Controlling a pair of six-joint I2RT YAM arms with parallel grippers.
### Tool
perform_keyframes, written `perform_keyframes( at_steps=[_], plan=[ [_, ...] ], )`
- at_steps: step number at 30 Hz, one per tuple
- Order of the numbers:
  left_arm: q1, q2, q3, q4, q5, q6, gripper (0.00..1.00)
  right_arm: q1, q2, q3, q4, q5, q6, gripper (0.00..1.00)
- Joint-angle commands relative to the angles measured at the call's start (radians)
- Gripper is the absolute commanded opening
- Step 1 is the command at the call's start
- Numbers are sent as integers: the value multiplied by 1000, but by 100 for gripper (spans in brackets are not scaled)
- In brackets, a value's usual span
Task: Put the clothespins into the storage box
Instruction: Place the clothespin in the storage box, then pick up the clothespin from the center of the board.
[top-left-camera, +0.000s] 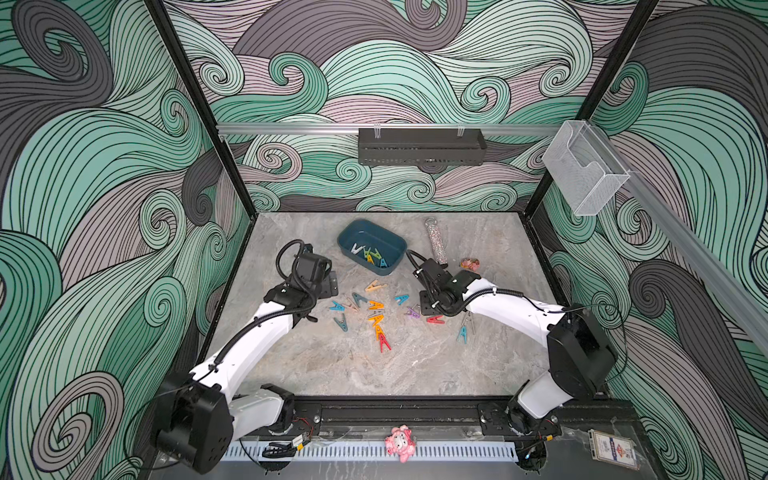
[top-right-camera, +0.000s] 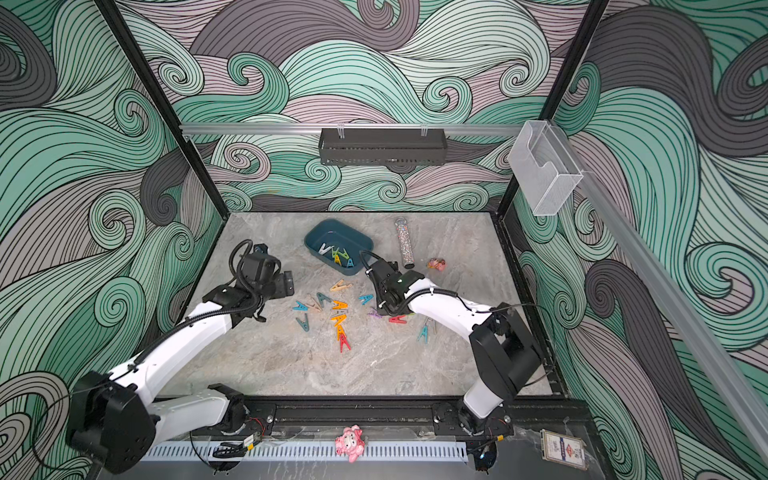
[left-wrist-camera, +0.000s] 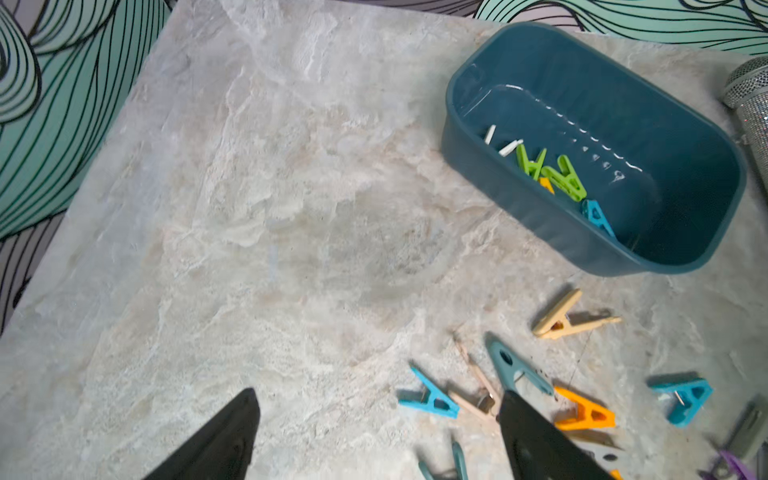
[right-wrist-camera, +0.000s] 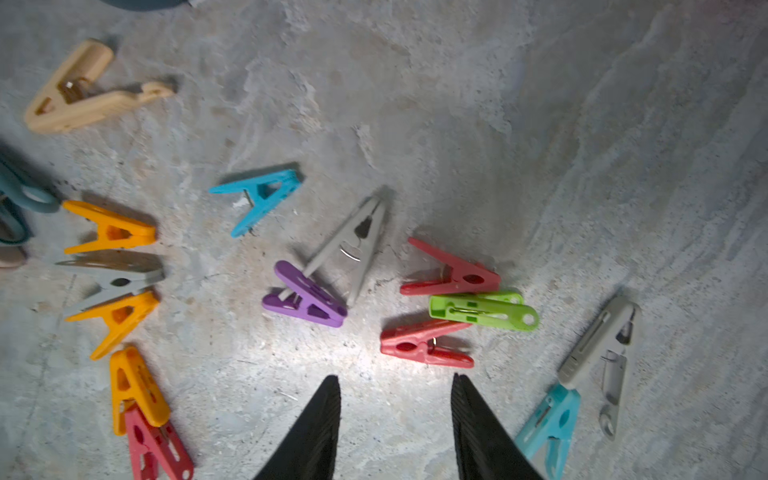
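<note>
Hovering low over the scatter, my right gripper (right-wrist-camera: 395, 377) has its jaws apart with nothing between them, and a red clothespin (right-wrist-camera: 424, 345) lies just ahead of the tips. My left gripper (left-wrist-camera: 376, 395) is spread wide and empty too, with a blue clothespin (left-wrist-camera: 430, 399) just beside one finger. The storage box (left-wrist-camera: 498, 199) sits toward the back of the table with a handful of pins inside. Most of the clothespins (top-left-camera: 376, 305) lie loose between the two arms.

For the red one I'd set the fingers across its narrow body and come straight down. I'd watch the green clothespin (right-wrist-camera: 482, 311) lying against it, since a skewed close would likely drag both.

The table (top-left-camera: 374, 374) is grey marbled stone, flat and matte. Swirling wave-patterned walls enclose it, and a black perforated tray (top-left-camera: 419, 145) hangs on the back rail.
</note>
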Motion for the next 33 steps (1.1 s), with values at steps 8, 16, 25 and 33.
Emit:
perform_keyframes(
  at_steps=[8,16,25,33],
  plan=[
    [1,-174,-182,-26,140,-131,90,-6,-61,-103,-61,22,63,49],
    [-3,-125,-170,0,185,-124,88,-194,-178,-208,-71,34,4,49],
    [-49,-15,-164,65,222,-134,86,-288,-81,-177,-12,-1,-19,57],
    [-82,29,-138,56,206,-112,87,-315,8,-171,37,-12,-29,55]
  ],
)
